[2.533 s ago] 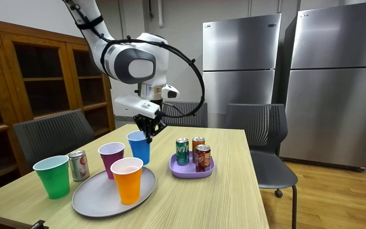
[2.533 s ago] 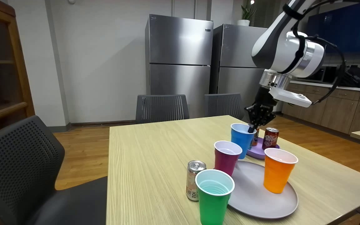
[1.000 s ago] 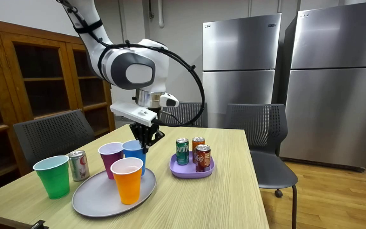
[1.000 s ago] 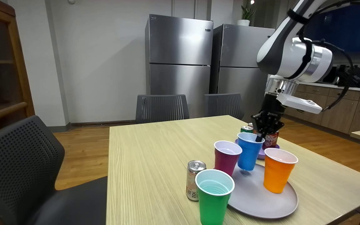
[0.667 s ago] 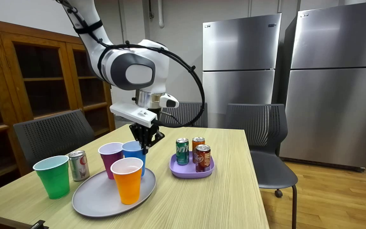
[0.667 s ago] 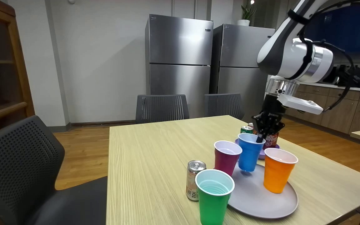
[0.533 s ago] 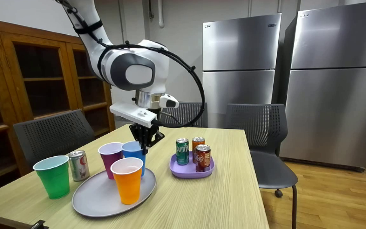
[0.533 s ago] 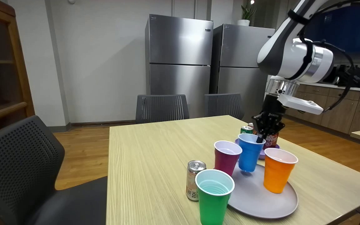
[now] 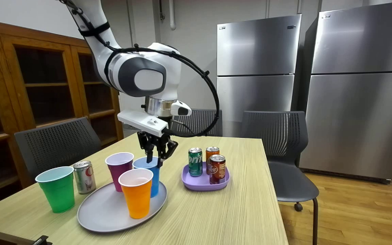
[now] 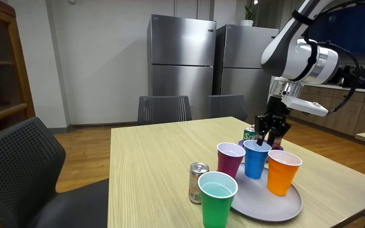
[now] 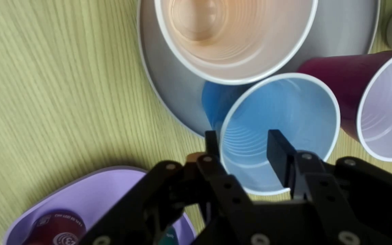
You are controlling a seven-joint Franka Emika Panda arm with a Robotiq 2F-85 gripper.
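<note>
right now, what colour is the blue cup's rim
The rim is white, seen best in the wrist view.

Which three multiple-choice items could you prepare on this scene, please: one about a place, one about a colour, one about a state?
1. On what does the dark red can stand?
A) grey plate
B) purple tray
C) chair

2. What colour is the cup nearest the gripper?
A) orange
B) green
C) blue

3. How do the gripper's jaws stand?
A) parted
B) pressed together
C) hidden

1 B: it sits inside the tray's rim.
2 C: its wall is blue in every view.
3 A: the wrist view shows a gap between them.
</note>
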